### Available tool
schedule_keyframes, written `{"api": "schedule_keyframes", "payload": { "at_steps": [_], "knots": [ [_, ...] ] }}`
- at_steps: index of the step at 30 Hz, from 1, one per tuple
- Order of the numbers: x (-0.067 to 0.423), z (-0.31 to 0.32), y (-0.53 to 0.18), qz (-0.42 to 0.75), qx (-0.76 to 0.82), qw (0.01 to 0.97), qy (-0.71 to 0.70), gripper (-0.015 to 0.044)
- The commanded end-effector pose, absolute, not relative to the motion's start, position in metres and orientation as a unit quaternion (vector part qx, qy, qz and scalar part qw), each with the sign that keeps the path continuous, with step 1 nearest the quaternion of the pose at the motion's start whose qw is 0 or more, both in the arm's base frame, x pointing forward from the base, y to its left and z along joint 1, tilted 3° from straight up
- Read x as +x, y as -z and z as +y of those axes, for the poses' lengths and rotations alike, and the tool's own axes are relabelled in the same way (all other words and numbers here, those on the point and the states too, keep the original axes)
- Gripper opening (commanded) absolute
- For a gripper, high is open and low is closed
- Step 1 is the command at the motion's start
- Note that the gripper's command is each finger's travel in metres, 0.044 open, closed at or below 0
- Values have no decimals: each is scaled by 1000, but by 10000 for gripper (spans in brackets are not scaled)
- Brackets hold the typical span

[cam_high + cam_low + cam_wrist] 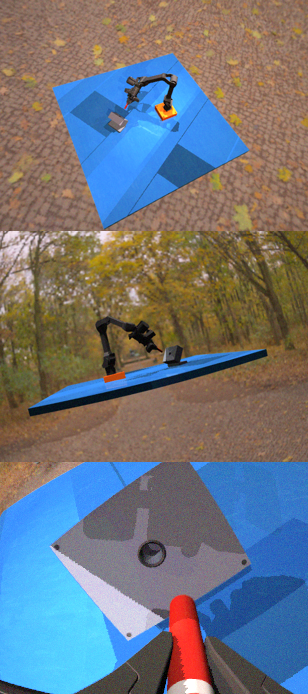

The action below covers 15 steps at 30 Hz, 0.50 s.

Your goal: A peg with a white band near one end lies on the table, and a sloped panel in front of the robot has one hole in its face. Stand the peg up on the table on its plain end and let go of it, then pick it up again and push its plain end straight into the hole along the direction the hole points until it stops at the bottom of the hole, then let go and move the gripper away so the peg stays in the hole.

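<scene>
My gripper (128, 102) (155, 347) (186, 645) is shut on the red peg (126, 106) (159, 350) (184, 612), off the table. The peg's white band (190, 686) is at the gripper end, at the bottom edge of the wrist view. Its plain red end points out beyond the fingertips, tilted down toward the sloped panel (117, 120) (175, 357) (205, 569). The panel's round dark hole (170, 353) (151, 553) is open and empty. In the wrist view it lies above and left of the peg's plain end. The exterior view shows a gap between peg and panel.
The blue table (139, 159) (139, 386) carries the arm's orange base (166, 115) (114, 377) and the panel's block. Dark and light patches of shadow and glare cross the tabletop. Small dark dots mark the panel's corners in the wrist view.
</scene>
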<state>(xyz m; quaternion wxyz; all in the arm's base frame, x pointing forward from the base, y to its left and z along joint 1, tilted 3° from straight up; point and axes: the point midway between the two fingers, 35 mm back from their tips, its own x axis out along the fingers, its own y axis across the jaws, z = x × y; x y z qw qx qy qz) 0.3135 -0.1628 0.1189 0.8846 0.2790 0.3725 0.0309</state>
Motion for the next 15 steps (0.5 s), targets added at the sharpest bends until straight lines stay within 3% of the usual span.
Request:
{"api": "schedule_keyframes", "payload": {
  "at_steps": [1,15],
  "knots": [
    [318,-160,-114,370,289,882,-35,0],
    [335,-152,-110,348,305,885,-45,0]
  ]
}}
